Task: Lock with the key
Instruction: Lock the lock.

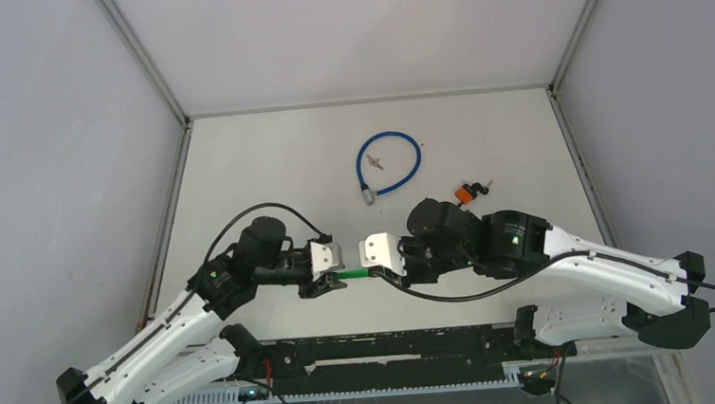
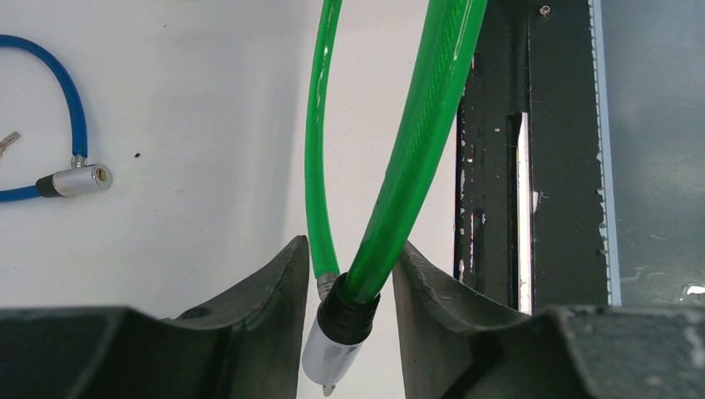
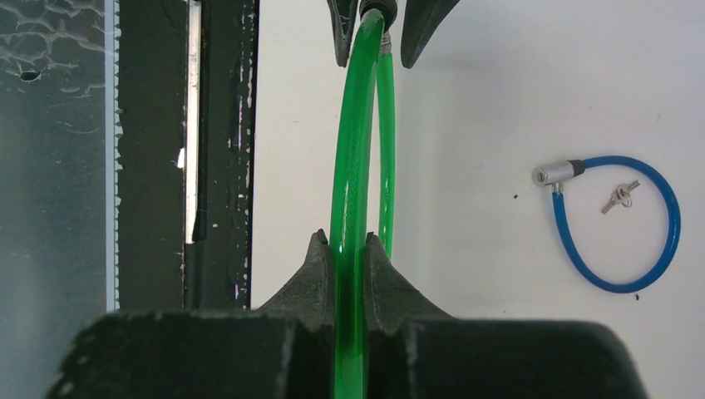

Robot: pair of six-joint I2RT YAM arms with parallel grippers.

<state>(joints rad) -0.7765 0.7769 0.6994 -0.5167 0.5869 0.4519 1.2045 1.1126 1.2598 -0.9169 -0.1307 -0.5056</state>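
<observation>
Green cable (image 2: 416,166), silver tip (image 2: 331,357) left-wrist view only

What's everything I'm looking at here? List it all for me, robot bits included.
green cable lock: one, green with a silver end, stretched between the two tools
blue cable lock: one, blue with a silver barrel, lying looped on the table beyond the arms
keys: small bunch, silver, number unclear, inside the blue loop
orange item: one, orange and dark, on the table right of the blue lock; too small to identify
table: one, white, under everything
rail: one, black, along the table's near edge
arms: two, white and black, left arm and right arm
left tool: one, black, jaws apart around the green lock's silver end
right tool: one, black, clamped on the green cable
</observation>
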